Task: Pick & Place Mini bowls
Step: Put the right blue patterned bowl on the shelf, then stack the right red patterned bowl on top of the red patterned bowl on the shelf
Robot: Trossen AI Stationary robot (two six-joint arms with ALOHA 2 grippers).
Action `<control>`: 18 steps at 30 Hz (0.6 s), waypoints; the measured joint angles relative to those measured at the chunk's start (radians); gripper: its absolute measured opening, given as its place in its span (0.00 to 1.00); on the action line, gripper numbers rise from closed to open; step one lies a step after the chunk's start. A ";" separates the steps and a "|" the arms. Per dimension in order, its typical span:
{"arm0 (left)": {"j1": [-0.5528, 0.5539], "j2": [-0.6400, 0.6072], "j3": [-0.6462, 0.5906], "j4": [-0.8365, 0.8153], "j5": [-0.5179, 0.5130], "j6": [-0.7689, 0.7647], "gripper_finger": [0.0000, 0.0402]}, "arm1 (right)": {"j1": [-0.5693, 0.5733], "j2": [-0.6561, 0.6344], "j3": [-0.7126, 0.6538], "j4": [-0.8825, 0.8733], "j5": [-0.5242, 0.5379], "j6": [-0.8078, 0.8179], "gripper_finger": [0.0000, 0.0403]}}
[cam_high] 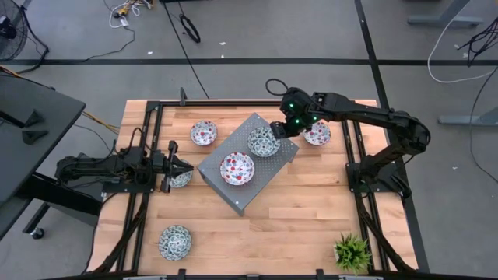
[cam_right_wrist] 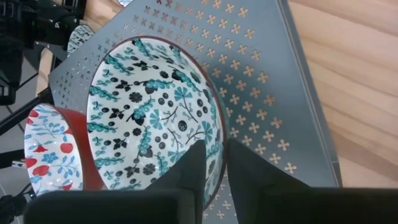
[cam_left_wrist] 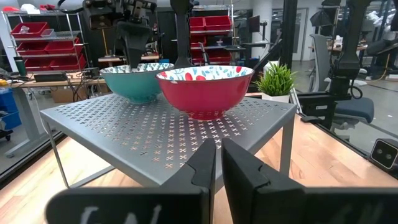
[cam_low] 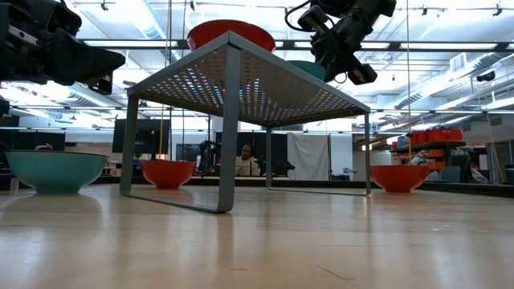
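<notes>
On the wooden table (cam_high: 257, 233) we see a grey perforated metal stand (cam_high: 222, 185) near the centre. Two mini bowls sit on its top: a red-patterned bowl (cam_high: 237, 169) in the middle and a teal-patterned bowl (cam_high: 263, 141) at about one o'clock from it. The other four lie on the table around the stand: red ones at eleven o'clock (cam_high: 204, 133) and two o'clock (cam_high: 317, 134), teal ones at nine (cam_high: 180, 178) and seven (cam_high: 175, 242).

The right gripper (cam_high: 282, 129) stands over the teal bowl's rim, its fingers (cam_right_wrist: 186, 168) straddling the wall; they look slightly parted, though we cannot be sure the pinch is fully let go. We judge this the release: spread wider, then lift straight up so the rim is not dragged.

The left gripper (cam_high: 173, 166) waits at nine o'clock, fingers (cam_left_wrist: 205, 165) pressed nearly together on nothing.
</notes>
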 joint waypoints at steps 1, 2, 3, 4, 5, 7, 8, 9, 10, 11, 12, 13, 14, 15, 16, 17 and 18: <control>0.000 0.000 0.000 0.000 0.000 0.000 0.07 | 0.001 0.000 0.000 0.000 0.000 0.000 0.18; 0.000 0.000 0.000 0.000 0.000 0.000 0.07 | 0.001 0.000 0.000 0.000 0.000 0.000 0.19; 0.000 0.000 0.000 0.000 0.000 0.000 0.07 | 0.001 0.000 0.000 0.000 0.000 0.000 0.19; 0.000 0.000 0.000 0.000 0.000 0.000 0.07 | 0.001 0.000 0.000 0.000 0.000 -0.001 0.20; 0.000 0.000 0.000 0.000 0.000 0.000 0.07 | 0.001 0.000 0.000 0.000 0.000 -0.003 0.21; 0.000 0.000 0.000 0.000 0.000 0.000 0.07 | 0.001 0.000 0.000 0.000 0.000 -0.019 0.23; 0.000 0.000 0.000 0.000 0.000 0.000 0.07 | 0.001 0.000 0.000 0.000 0.000 -0.027 0.23; 0.000 0.000 0.000 0.000 0.000 0.000 0.07 | 0.001 0.000 0.000 0.000 0.000 -0.031 0.24; 0.000 0.000 0.000 0.000 0.000 0.000 0.07 | 0.001 0.000 0.000 0.000 0.006 -0.034 0.24; 0.000 0.000 0.000 0.000 0.000 0.000 0.07 | 0.001 0.000 0.000 0.000 0.015 -0.034 0.25; 0.000 0.000 0.000 0.000 0.000 0.000 0.07 | 0.001 0.000 0.000 0.000 0.028 -0.035 0.25; 0.000 0.000 0.000 0.000 0.000 0.000 0.07 | 0.001 0.000 0.000 0.000 0.037 -0.037 0.25; 0.000 0.000 0.000 0.000 0.000 0.000 0.07 | 0.001 0.000 0.000 -0.001 0.047 -0.037 0.25; 0.000 0.000 0.000 0.000 0.000 0.000 0.07 | 0.001 0.000 0.000 0.000 0.054 -0.037 0.25; 0.000 0.000 0.000 0.000 0.000 0.000 0.07 | 0.001 0.000 0.000 0.000 0.055 -0.037 0.25; 0.000 0.000 0.000 0.000 0.000 0.000 0.07 | 0.001 0.000 0.000 0.000 0.058 -0.037 0.25; 0.000 0.000 0.000 0.000 0.000 0.000 0.07 | 0.001 0.000 0.000 0.000 0.057 -0.037 0.25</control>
